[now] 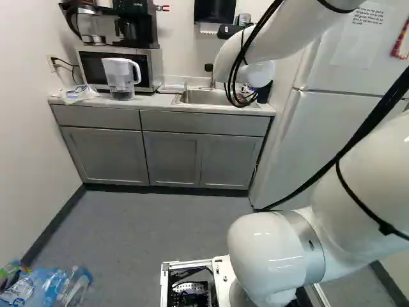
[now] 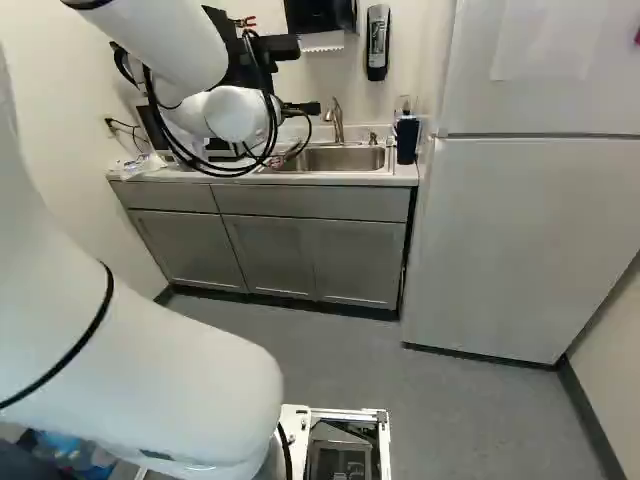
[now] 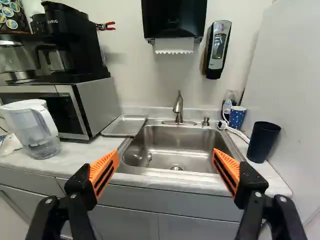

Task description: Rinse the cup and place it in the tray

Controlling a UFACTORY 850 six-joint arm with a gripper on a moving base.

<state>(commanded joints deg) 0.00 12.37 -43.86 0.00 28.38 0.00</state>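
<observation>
Left base view: the arm reached toward the sink. Right base view: the dark cup stood upright beside the basin. Wrist view: the gripper had its fingers wide apart, nothing between them; the tray lay left of the sink, cupless. Grasping, rinsing and placing all seemed left to do.

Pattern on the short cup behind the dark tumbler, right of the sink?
Blue with small white dots on the cup; shows best in the wrist view.
</observation>
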